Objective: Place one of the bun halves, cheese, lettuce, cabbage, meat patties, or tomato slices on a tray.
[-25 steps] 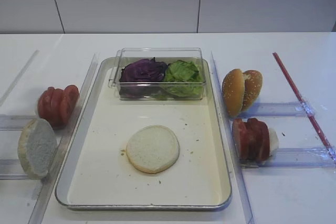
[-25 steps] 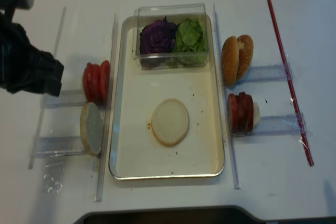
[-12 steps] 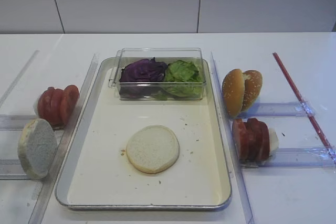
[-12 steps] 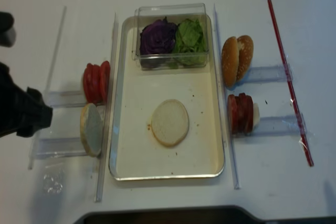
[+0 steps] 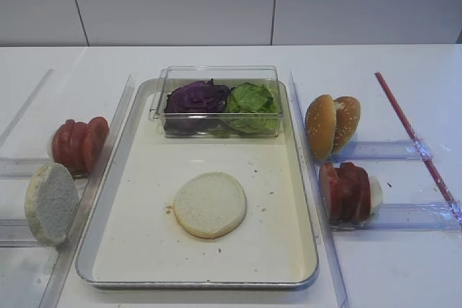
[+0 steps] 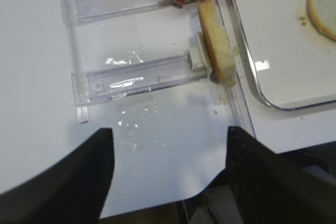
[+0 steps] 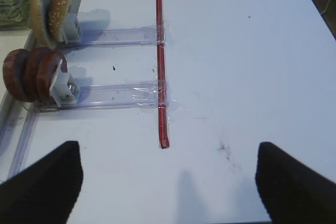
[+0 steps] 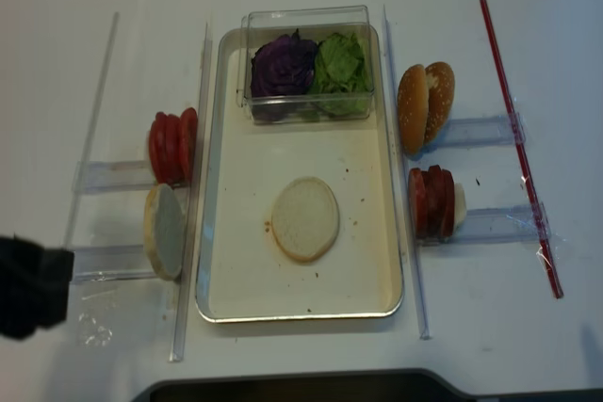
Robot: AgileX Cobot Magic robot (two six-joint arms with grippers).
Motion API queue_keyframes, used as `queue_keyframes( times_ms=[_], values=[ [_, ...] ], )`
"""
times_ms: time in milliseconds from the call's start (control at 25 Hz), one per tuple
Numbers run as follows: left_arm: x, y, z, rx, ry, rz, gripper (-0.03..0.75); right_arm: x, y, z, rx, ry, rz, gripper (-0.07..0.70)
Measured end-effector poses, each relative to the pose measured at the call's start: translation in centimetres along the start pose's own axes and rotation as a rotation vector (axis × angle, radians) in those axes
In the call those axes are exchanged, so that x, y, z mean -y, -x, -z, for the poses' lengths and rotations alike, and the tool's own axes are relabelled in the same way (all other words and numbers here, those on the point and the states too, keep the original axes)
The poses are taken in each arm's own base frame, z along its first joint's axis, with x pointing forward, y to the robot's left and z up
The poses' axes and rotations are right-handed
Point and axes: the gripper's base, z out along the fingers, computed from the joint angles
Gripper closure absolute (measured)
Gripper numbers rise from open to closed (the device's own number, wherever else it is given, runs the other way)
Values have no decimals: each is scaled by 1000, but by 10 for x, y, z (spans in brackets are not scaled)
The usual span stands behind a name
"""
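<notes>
A pale bun half (image 5: 210,205) lies flat on the tray (image 5: 144,250). A second bun half (image 6: 216,45) stands on edge in a clear rack left of the tray. Cabbage (image 5: 196,97) and lettuce (image 5: 250,97) fill a clear box at the tray's far end. Tomato slices (image 5: 78,143) stand on the left and meat patties (image 5: 350,190) on the right. No cheese is in view. My left gripper (image 6: 169,132) hangs open and empty over bare table near the front left corner. My right gripper (image 7: 168,153) is open and empty over the right side of the table.
Sesame bun halves (image 5: 332,125) stand in a rack right of the tray. A red strip (image 7: 159,51) is taped along the table further right. Clear plastic racks (image 6: 136,77) and rails flank the tray. My left arm (image 8: 28,284) shows at the left edge.
My left arm has pulled back from beside the tomato slices toward the near left corner of the table. The food and the tray have not moved.
</notes>
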Motion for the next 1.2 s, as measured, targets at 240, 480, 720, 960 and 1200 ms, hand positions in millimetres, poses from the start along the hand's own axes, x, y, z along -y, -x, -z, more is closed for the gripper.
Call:
queue_keyframes(
  times_ms=[240,480,720,960,1200],
  values=[
    [3,-42,-3,45,2,28,254,0,0,0,0,0,1,-57],
    [5,-74,0,143,9,27,254,0,0,0,0,0,3,-57],
    [5,-98,5,264,35,30,255,0,0,0,0,0,3,-57],
    [6,-113,14,376,42,15,255,0,0,0,0,0,3,-57],
    [6,-113,14,375,45,13,255,0,0,0,0,2,14,-57]
  ],
)
